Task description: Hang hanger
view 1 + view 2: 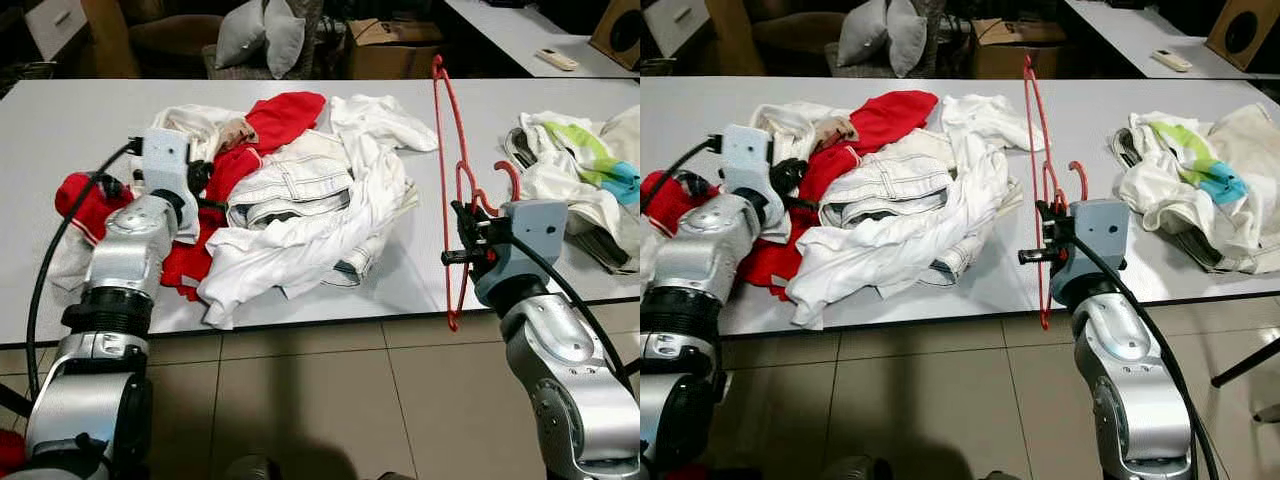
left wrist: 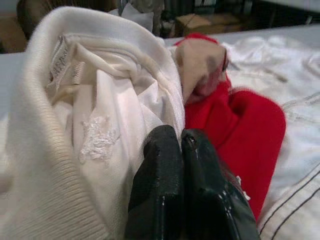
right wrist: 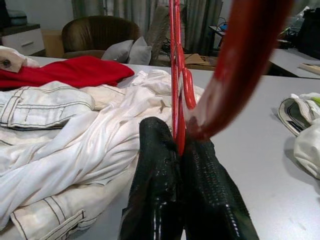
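My right jaws (image 1: 462, 240) are clamped on the red hanger (image 1: 443, 170), held upright over the counter (image 1: 420, 280) edge. My left jaws (image 2: 181, 150) are pressed together, nosed into the clothes pile (image 1: 300, 215), gripping the edge of the cream sweater. Judging by this, next comes threading that garment.

We find no readable text, brand, number or sign anywhere in these views. A sewn-in label (image 2: 58, 56) sits inside the collar of the cream sweater (image 2: 45, 165), but its print is too blurred for us to read.
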Tool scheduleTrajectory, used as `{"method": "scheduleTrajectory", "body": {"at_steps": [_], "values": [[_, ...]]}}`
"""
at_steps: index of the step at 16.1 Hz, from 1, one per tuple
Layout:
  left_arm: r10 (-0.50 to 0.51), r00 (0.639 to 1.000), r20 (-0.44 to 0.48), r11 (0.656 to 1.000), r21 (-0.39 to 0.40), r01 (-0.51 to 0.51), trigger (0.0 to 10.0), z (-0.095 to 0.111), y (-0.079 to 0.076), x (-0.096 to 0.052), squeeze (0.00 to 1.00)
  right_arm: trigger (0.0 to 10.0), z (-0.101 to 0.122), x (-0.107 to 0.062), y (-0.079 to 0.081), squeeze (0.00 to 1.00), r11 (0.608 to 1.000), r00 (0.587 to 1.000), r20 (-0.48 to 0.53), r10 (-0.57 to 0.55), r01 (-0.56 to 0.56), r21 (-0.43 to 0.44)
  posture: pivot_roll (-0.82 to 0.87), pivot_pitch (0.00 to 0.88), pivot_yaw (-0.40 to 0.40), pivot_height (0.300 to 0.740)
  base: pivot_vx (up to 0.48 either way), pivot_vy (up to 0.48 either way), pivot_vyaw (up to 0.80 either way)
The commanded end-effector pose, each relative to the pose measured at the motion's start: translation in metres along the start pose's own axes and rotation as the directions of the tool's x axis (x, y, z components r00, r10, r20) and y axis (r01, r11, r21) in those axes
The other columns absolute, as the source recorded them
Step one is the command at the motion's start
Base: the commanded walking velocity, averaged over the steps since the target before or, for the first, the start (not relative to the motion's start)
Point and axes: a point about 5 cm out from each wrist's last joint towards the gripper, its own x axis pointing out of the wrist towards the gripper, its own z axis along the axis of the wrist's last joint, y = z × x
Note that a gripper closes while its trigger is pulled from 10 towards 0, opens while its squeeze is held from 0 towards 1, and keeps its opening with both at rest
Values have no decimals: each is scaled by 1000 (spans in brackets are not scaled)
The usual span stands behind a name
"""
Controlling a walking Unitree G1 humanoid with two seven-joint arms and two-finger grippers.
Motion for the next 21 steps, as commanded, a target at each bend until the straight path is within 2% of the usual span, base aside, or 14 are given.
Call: {"method": "scheduleTrajectory", "body": {"at_steps": [1,3,4,5,6,8,10,11,12,13,16,17,19,21], "values": [[-35,997,66,998,-59,39,0,19,-3,2,0,10000,2,2,0,0,1000,1000,17,2,-2,-7,-14,5,-32,740,0,0,0],[-117,977,175,966,-207,153,0,42,-8,0,0,10000,2,3,0,0,1000,1000,22,2,-2,-4,-9,5,-30,740,0,0,0],[-208,944,257,923,-269,277,0,62,-15,-4,0,10000,2,2,0,0,1000,1000,23,6,-6,-3,-6,4,-28,740,0,0,0],[-274,907,321,881,-294,370,0,79,-19,-8,0,10000,1,2,-1,0,1000,1000,23,15,-15,-3,0,5,-24,740,0,0,0],[-305,880,363,855,-304,421,0,91,-21,-11,0,10000,1,1,-2,0,1000,999,24,27,-27,-2,0,5,-24,740,0,0,0],[-350,807,475,798,-300,523,0,130,-18,-23,0,10000,3,-1,-2,0,996,995,35,92,-92,1,8,6,-17,740,0,0,0],[-356,785,507,783,-297,546,0,143,-16,-26,0,10000,5,-3,4,0,983,983,45,179,-181,24,13,7,-12,740,0,0,0],[-377,760,529,772,-274,574,0,157,-16,-30,0,10000,6,-10,14,0,952,952,35,304,-305,9,15,6,-11,740,0,0,0],[-388,745,543,764,-263,589,0,167,-17,-33,0,10000,4,-15,19,0,930,930,17,367,-367,1,18,6,-7,740,0,0,0],[-389,734,556,760,-256,597,0,177,-17,-36,0,10000,2,-18,20,0,920,920,8,391,-391,9,20,5,-3,740,0,0,0],[-399,678,618,709,-261,655,0,200,-22,-44,0,10000,6,-23,26,0,883,883,29,469,-470,17,18,4,4,740,0,0,0],[-404,675,617,713,-250,655,0,204,-23,-46,0,10000,7,-26,30,0,860,860,33,508,-509,22,19,4,4,740,0,0,0],[-418,701,578,742,-227,630,0,203,-25,-46,0,10000,9,-31,37,0,823,824,48,565,-566,37,19,4,4,740,0,0,0],[-418,767,487,812,-180,556,0,194,-31,-39,0,10000,11,-36,44,0,779,781,66,621,-625,54,22,4,3,740,0,0,0]]}}
